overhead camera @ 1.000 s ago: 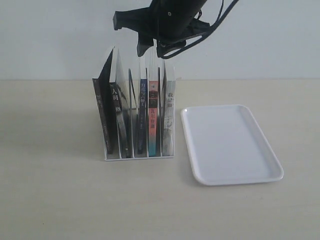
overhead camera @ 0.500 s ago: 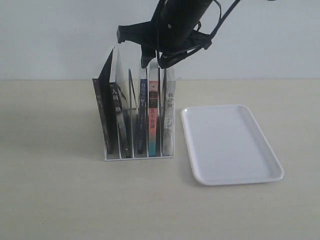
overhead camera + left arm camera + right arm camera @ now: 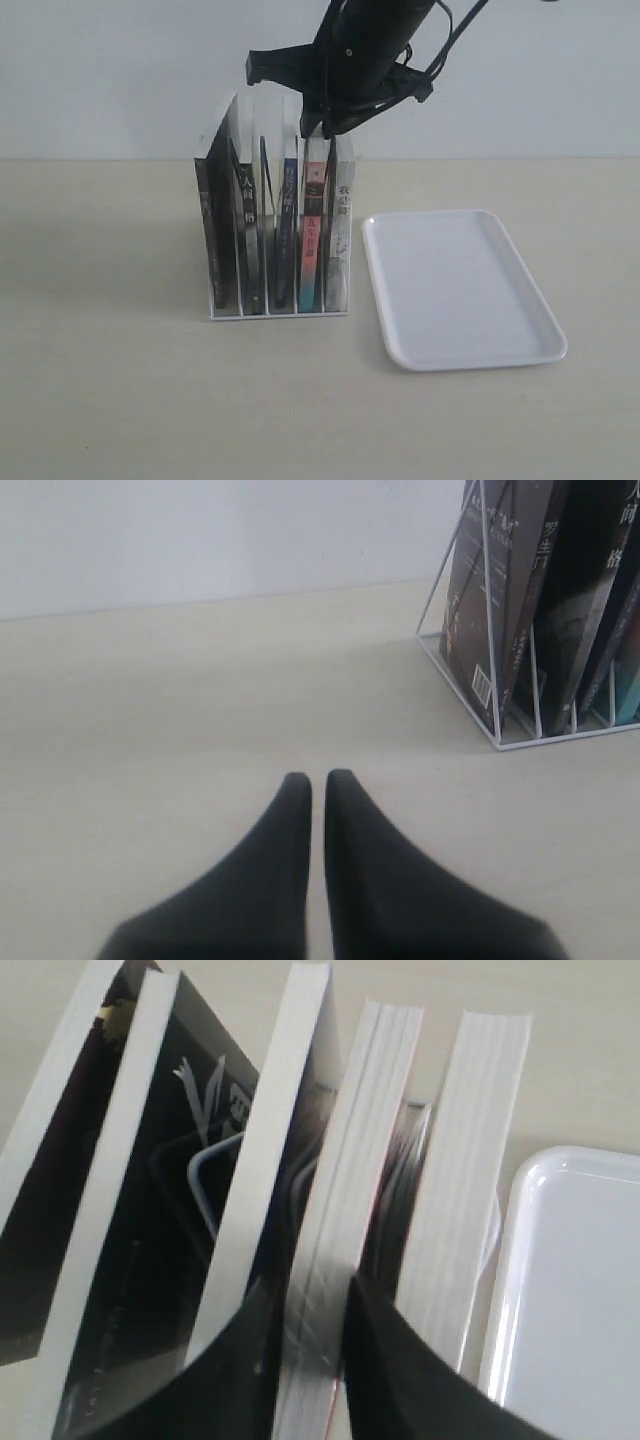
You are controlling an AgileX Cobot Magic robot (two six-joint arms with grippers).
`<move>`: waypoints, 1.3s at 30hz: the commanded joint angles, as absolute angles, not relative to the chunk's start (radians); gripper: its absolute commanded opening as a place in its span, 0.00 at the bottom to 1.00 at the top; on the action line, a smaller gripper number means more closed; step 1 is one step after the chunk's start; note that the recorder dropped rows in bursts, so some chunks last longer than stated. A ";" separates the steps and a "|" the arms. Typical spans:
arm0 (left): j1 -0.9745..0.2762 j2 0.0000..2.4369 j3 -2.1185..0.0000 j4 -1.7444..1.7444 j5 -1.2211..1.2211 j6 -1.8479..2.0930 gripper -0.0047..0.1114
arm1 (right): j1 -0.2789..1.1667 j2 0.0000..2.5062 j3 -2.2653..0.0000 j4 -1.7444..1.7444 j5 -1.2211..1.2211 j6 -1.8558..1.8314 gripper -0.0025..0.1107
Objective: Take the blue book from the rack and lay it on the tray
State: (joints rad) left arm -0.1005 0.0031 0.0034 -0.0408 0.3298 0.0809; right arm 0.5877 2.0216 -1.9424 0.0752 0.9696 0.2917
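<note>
Right gripper [image 3: 315,1295], jaws nearly together, is pinching a book [image 3: 375,1110] (blue one? can't tell) by the top edge, since only that's clearing the rack [image 3: 275,315].

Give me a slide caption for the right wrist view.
Right tool astride the top edge of one book among five upright, white tray alongside.

Soft even light, blurred close foreground.

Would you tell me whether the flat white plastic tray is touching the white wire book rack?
Apart. The exterior view shows a strip of bare table between the tray and the rack.
</note>
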 commanded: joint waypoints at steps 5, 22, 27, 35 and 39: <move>-0.101 0.000 0.000 -0.040 0.314 0.074 0.08 | 0.577 2.038 -1.945 0.077 0.978 0.290 0.27; -0.101 0.000 0.000 -0.040 0.314 0.074 0.08 | 0.577 2.049 -1.948 0.088 0.964 0.290 0.03; -0.101 0.000 0.000 -0.040 0.314 0.074 0.08 | 0.579 2.045 -2.028 0.093 0.999 0.290 0.03; -0.101 0.000 0.000 -0.040 0.314 0.074 0.08 | 0.589 2.043 -2.145 0.082 1.104 0.290 0.03; -0.101 0.000 0.000 -0.040 0.314 0.074 0.08 | 0.618 2.043 -2.146 0.041 1.096 0.290 0.03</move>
